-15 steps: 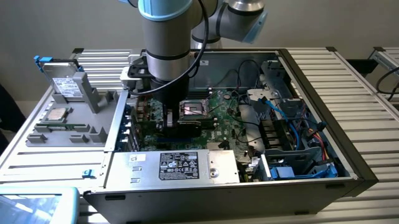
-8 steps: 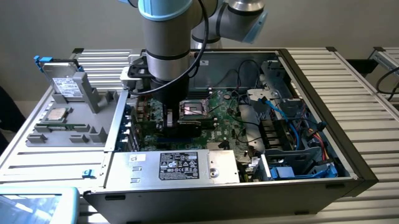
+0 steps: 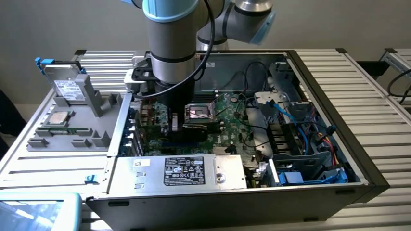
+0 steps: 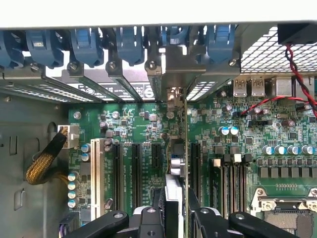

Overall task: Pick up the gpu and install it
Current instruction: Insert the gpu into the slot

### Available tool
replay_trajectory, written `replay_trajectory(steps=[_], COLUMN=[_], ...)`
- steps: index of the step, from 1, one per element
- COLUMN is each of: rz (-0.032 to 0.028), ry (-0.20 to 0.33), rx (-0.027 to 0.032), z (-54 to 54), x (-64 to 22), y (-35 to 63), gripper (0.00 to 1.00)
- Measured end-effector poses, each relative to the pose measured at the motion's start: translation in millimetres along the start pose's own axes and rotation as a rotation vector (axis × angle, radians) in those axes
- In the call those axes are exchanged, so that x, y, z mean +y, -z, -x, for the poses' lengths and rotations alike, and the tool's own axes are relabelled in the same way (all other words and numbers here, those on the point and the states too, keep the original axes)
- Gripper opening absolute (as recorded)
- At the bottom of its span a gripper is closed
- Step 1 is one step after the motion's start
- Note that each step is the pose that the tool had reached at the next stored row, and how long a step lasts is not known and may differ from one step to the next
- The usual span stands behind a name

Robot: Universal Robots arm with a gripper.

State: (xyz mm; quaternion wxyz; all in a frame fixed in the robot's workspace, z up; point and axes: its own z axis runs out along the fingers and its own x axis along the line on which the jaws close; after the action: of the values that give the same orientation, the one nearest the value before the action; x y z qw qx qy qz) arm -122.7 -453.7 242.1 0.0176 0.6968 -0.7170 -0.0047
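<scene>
The wrist view shows the gripper (image 4: pixel 176 218) clamped on the upright gpu (image 4: pixel 177 148) over motherboard (image 4: pixel 277 124) slots.

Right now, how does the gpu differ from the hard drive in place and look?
The gpu is inside the computer case, held by the gripper over the motherboard; the hard drive stands outside, in the gray stand at the exterior view's left. The gpu shows a green board edge; the hard drive is silver with a white label. Both stand upright.
</scene>
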Motion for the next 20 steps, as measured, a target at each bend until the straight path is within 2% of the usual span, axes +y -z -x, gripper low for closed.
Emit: replay_trajectory(steps=[20], rz=[-0.0001], ry=[0.000], rx=[0.0032], z=[1.7], x=[0.2], y=[-1.1], gripper=[0.28])
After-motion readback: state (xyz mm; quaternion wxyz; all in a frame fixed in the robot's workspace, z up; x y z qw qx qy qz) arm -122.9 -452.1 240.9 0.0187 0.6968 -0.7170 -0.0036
